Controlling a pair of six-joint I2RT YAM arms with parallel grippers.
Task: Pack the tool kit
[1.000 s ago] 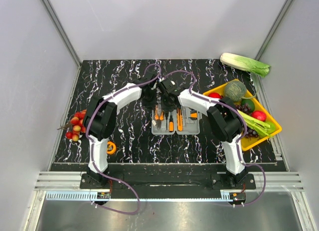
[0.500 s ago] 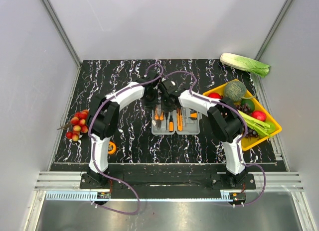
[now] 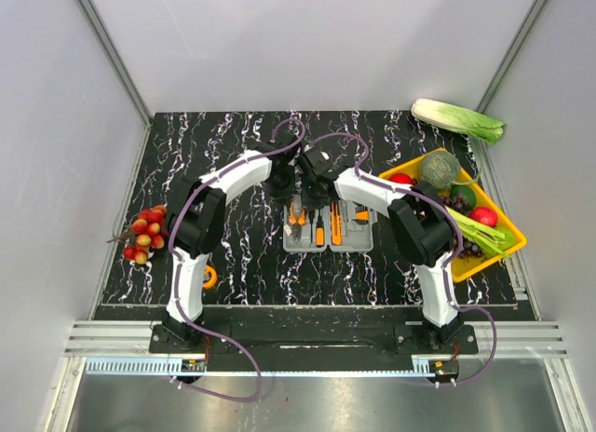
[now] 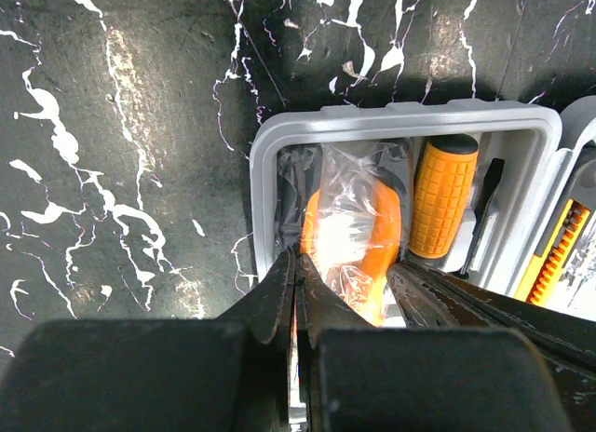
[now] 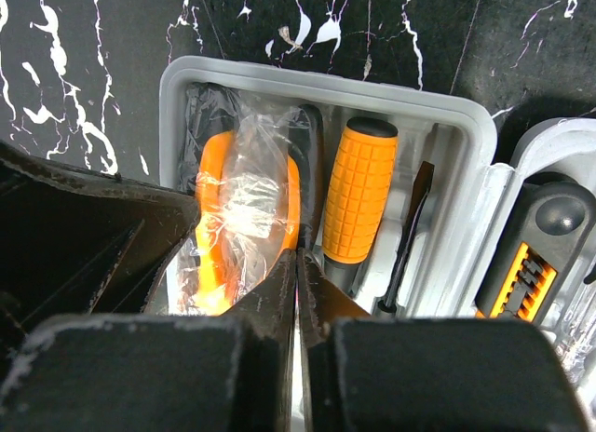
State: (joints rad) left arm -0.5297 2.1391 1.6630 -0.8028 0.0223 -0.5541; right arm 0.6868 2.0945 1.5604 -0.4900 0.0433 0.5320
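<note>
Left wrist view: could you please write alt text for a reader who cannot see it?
The shut left claw points into an open grey case holding plastic-wrapped orange pliers beside an orange-handled screwdriver. The case lies on a black marbled table.

top ext: high, behind rig, faces down | L/R wrist: close-up, down | shared: case [image 3: 327, 246] left half

From above, both wrists cover one end of the case [image 3: 361, 238], and its tools look small. In the wrist views, the left fingers [image 4: 275, 297] and right fingers [image 5: 279, 297] hide part of the film-wrapped pliers [image 4: 352, 236]. Whether they pinch the film is unclear. The case's second half runs off the right edge.
</note>
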